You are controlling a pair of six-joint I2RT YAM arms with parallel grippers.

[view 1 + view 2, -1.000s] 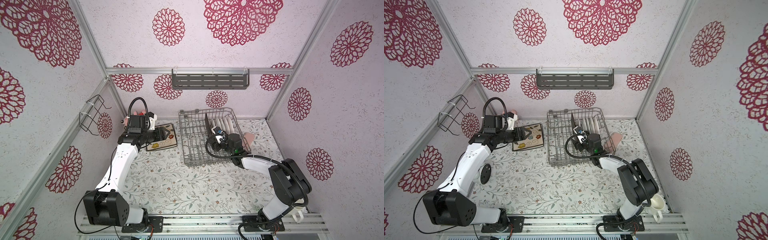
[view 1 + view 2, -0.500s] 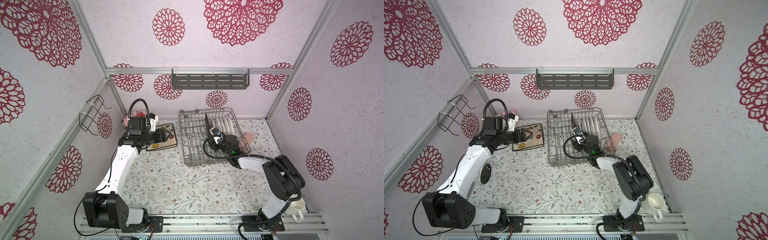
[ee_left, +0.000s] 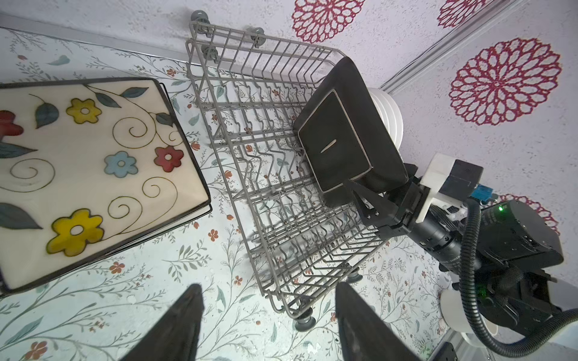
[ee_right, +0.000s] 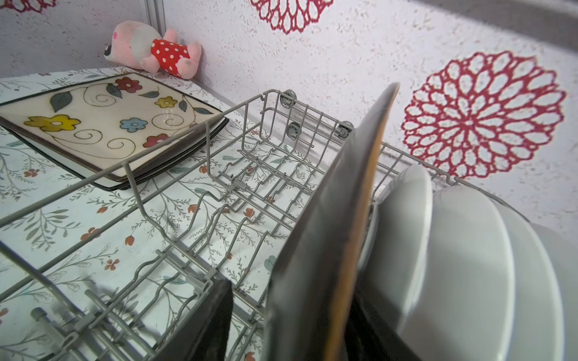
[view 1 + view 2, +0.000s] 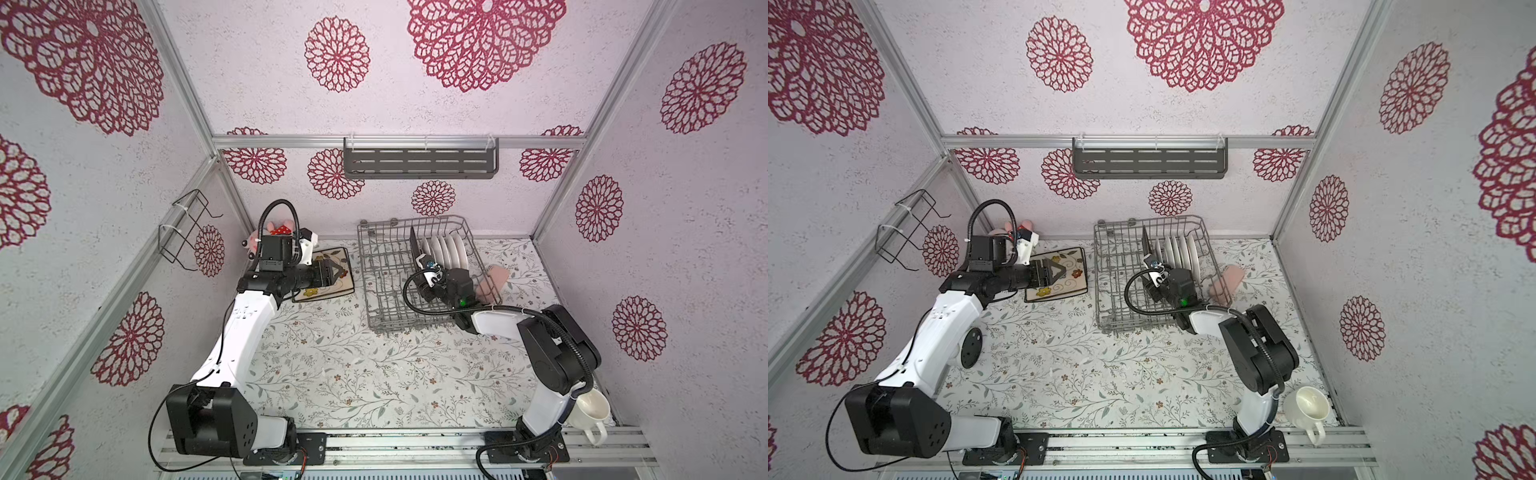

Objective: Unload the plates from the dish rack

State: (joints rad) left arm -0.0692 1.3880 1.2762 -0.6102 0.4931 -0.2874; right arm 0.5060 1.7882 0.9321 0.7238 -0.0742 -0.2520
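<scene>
Now the right gripper (image 4: 291, 312) is straddling the dark plate (image 5: 414, 245), centre-right of a top view, fingers not yet pinching; best lifting it straight up. Left gripper (image 3: 269, 289) is hovering open, empty.

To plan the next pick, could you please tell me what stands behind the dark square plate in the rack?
Round white plates stand on edge in a row behind the dark square plate. Their lower parts are covered by it and each other.
</scene>
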